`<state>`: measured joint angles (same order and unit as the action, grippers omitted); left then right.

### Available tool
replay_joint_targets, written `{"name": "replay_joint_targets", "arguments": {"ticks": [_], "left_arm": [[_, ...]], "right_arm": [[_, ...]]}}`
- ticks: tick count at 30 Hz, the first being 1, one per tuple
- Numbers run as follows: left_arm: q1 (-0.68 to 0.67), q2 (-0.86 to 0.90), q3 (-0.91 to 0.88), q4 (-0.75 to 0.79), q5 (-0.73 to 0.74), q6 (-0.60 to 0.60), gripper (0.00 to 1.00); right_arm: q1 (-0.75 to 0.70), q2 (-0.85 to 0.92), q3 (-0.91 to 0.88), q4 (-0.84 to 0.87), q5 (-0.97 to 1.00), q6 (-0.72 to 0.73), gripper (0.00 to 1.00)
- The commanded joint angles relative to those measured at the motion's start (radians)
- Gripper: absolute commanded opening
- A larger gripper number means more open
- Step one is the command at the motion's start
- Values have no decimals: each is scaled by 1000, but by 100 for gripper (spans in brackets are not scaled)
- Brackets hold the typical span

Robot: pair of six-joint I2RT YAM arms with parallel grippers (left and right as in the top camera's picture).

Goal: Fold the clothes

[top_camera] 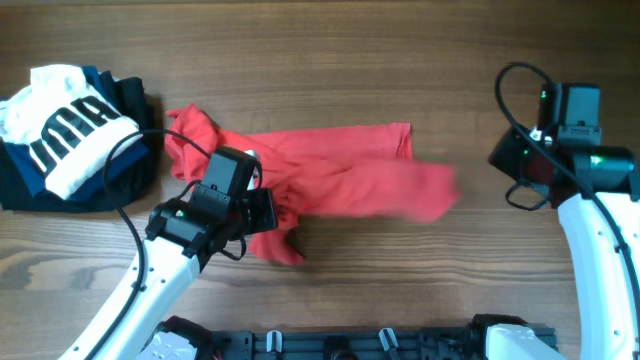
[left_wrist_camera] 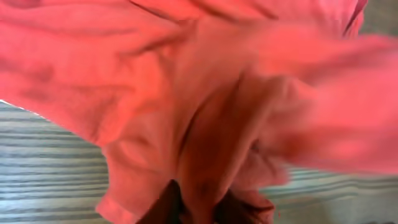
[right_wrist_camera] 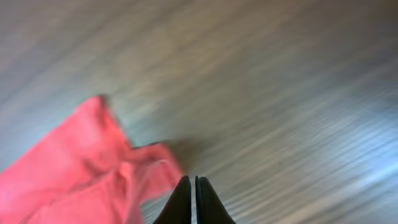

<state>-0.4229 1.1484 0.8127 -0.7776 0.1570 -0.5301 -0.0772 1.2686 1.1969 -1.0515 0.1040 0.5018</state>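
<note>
Right pincer (right_wrist_camera: 194, 198) was found clenched and empty, its two fingers pressed together over bare wood, near the right-hand edge of the shirt. Left pincer (left_wrist_camera: 199, 208) sat buried in red cloth at the garment's lower left. Fabric was bunched between its dark fingers (left_wrist_camera: 160, 210), but whether that cloth was gripped or let go could not be told.

Everything but part of the red T-shirt rested on the wooden counter (top_camera: 400, 60). The red T-shirt (top_camera: 330, 170) lay crumpled and partly spread across the counter's middle, running left to right. Its right end was blurred, and one corner trailed toward the front edge by the left arm.

At far left, a white garment (top_camera: 70, 125) with black block letters topped the navy and black garments (top_camera: 130, 100). This stack lay close beside the shirt's left end; contact could not be judged.
</note>
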Motion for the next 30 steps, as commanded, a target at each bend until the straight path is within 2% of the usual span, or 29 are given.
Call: {"name": "replay_joint_targets", "arguments": {"ticks": [1, 4, 5, 8, 10, 11, 12, 14, 17, 20, 25, 30], "left_arm": [[4, 6, 6, 3, -17, 10, 19], [4, 6, 6, -4, -16, 11, 22], [4, 6, 6, -6, -17, 10, 28], [4, 6, 6, -5, -17, 11, 26], [4, 6, 6, -5, -17, 10, 26], [4, 6, 6, -5, -17, 10, 33], [4, 6, 6, -6, -17, 10, 33], [4, 6, 6, -18, -16, 10, 33], [4, 6, 6, -73, -12, -9, 34], [-1, 6, 6, -146, 19, -10, 33], [-7, 6, 3, -240, 25, -85, 45], [-7, 6, -39, -221, 25, -114, 54]], "right_arm": [[-3, 18, -27, -10, 111, -25, 4], [-3, 19, -27, -11, 125, -24, 4], [-3, 19, -27, -10, 125, -24, 4], [-3, 19, -27, -15, 105, -38, 4], [-2, 19, -28, -28, 33, -62, 4], [0, 23, -28, -47, -34, -71, 4], [2, 26, -28, -60, -79, -85, 5], [14, 39, -34, -85, -170, -114, 13], [42, 57, -78, -89, -219, -122, 31], [83, 70, -161, -72, -224, -109, 33], [155, 71, -337, 49, -339, -98, 40], [199, 71, -448, 153, -362, -52, 42]]}}
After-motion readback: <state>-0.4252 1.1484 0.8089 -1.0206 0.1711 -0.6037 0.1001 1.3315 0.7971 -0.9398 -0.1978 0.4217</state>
